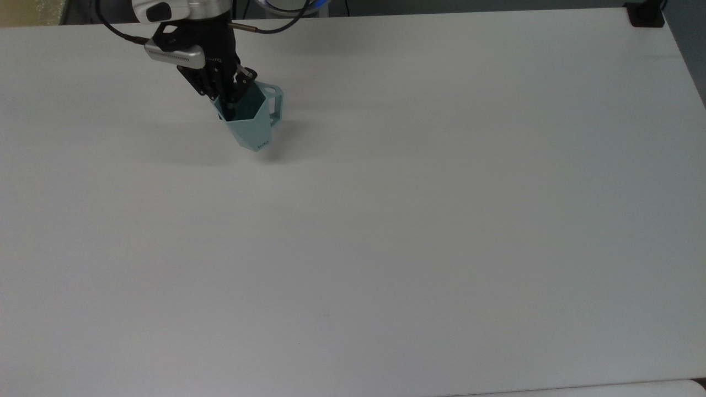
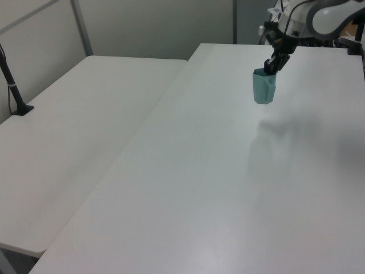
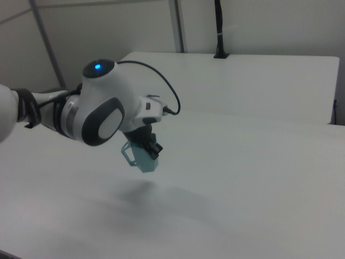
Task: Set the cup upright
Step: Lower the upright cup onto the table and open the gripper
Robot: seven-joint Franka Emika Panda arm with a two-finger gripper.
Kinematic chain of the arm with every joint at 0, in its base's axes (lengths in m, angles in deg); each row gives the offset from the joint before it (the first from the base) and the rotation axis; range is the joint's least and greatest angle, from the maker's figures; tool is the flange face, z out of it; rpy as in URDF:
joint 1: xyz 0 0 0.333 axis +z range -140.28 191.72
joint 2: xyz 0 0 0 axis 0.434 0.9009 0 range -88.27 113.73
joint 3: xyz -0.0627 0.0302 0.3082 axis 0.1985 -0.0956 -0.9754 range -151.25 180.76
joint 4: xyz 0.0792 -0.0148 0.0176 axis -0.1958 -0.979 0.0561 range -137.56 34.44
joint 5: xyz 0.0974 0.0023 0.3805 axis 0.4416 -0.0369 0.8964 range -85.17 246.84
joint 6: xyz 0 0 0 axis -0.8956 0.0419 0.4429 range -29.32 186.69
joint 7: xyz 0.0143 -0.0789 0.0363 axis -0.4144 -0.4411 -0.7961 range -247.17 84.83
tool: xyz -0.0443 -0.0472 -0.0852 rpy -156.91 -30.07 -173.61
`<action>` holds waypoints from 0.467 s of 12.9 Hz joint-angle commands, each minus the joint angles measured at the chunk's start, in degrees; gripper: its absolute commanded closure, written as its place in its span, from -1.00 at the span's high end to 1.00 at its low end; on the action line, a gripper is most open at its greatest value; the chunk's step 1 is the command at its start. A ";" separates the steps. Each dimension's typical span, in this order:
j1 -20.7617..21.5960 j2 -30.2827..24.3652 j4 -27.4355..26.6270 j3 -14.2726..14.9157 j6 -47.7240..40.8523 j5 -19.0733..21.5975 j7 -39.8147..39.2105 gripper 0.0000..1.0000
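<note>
Holding the small pale teal faceted cup [image 1: 251, 118] by its rim, gripper [image 1: 230, 95] jaws pinching.
I judge a tilted release onto the white table [image 1: 419, 220] could topple it.

The tabletop [image 1: 419, 231] lies bare across the centre, right and lower parts of the top view, open to passage from any side. The one obstruction sits upper left in the top view: the pincer [image 1: 229, 102] clamped on the rim of the cup [image 1: 251, 124], with the arm [image 3: 97, 110] bulking above it.
</note>
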 commanded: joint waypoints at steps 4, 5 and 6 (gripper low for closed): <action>1.79 4.51 -1.88 0.37 3.79 1.78 0.00 -1.00; 1.97 5.13 -1.71 0.37 3.88 1.78 0.09 -1.00; 2.06 5.31 -1.70 0.37 4.14 1.78 0.44 -1.00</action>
